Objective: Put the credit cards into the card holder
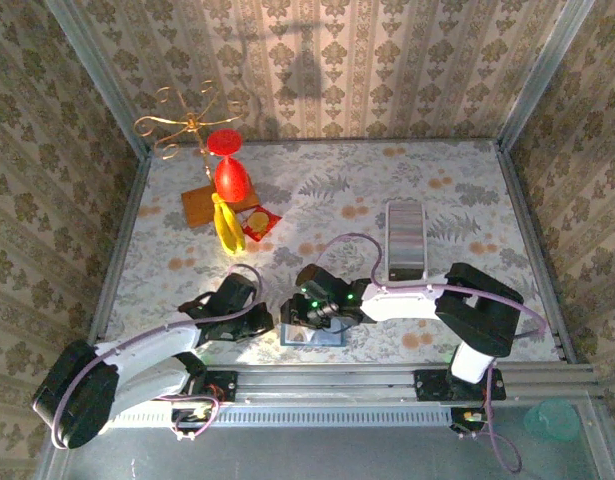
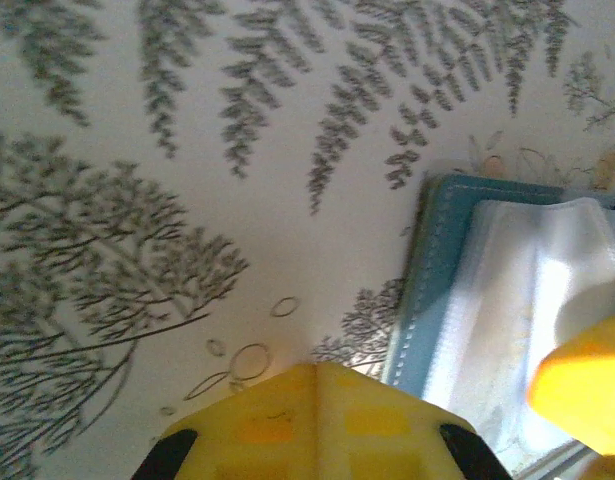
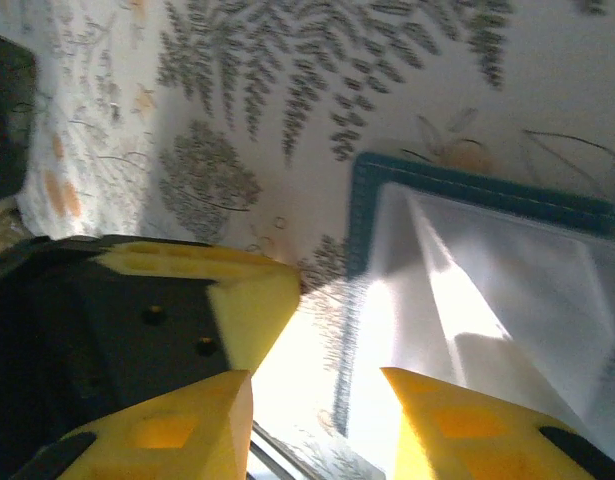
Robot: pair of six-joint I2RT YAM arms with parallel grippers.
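Left end effector (image 2: 317,378) is closed beside the card holder (image 2: 437,290); right end effector (image 3: 317,388) stands open over its edge.

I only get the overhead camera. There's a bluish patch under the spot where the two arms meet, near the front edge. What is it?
Observer: A teal card holder with a stitched border, lying flat. What looks like clear plastic faces up.
Visitor: Is either claw gripping it?
Observer: Not the left one. The left gripper is shut on nothing, beside the holder, with fern-print tablecloth beneath it.
Visitor: And the other?
Observer: The right gripper has its jaws apart, one over the cloth and one over the plastic, astride the holder's stitched edge.
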